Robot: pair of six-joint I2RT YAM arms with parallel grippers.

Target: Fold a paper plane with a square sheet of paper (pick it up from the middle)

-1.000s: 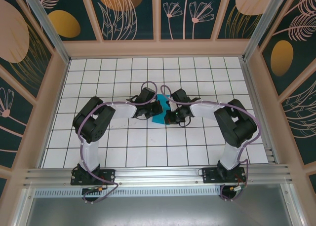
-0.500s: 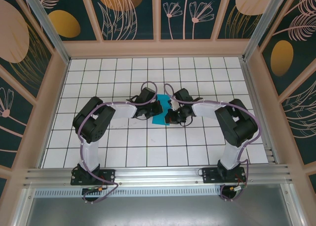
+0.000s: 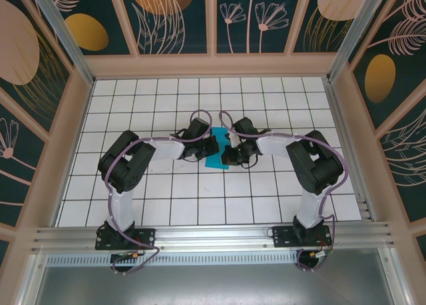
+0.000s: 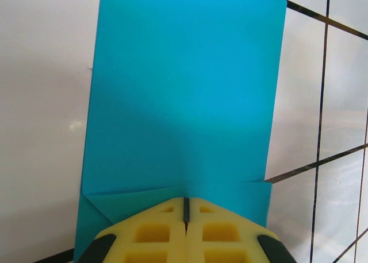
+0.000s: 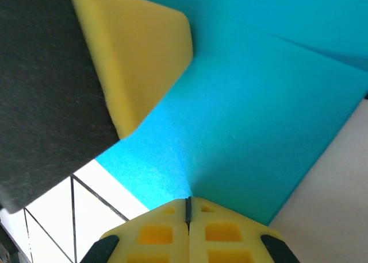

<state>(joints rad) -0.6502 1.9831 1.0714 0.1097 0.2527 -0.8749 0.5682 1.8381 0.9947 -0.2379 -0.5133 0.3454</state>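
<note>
Item: one square sheet of paper (image 3: pixel 214 160). Thin, smooth, cyan-blue, partly folded, with straight edges and a creased flap. It sits at the centre of the top view, between two hands.
Left hand (image 4: pixel 185 208): yellow ribbed fingers closed, pinching the folded edge.
Right hand (image 5: pixel 188 205): closed on a crease.
Bench (image 3: pixel 266 105): white gridded tiles, bare all round the paper out to the walled border.

Cyan paper (image 4: pixel 184 91), partly folded, on table centre

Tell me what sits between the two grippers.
The folded blue paper fills the gap in the top view. Each wrist view shows the left gripper and the right gripper shut on its edge.
</note>
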